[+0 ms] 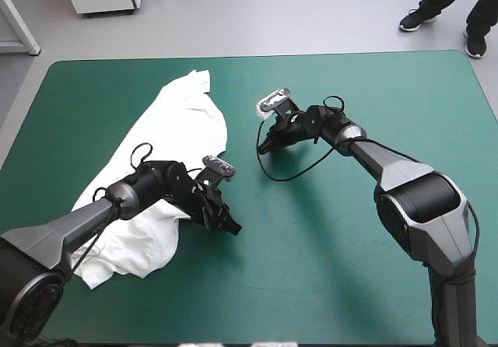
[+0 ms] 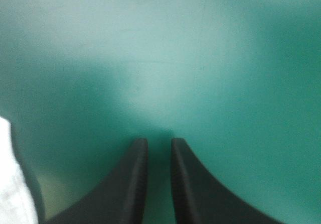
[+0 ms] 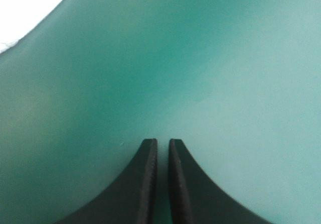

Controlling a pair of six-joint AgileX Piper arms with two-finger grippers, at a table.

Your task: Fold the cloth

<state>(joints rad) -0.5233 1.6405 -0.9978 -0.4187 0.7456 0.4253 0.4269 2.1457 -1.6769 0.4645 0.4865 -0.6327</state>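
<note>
Teal-green cover is spread across the counter (image 1: 350, 269), most of it bare. The white T-shirt (image 1: 183, 129) is laid on the left half as a long, rumpled strip from near the far edge toward the near left corner, not yet folded. The left tool (image 1: 232, 226) is held low just beside the T-shirt's right edge, the right tool (image 1: 264, 146) near its upper part but apart. Both are narrowed to a slit with nothing held, probably so an edge can be approached.
</note>
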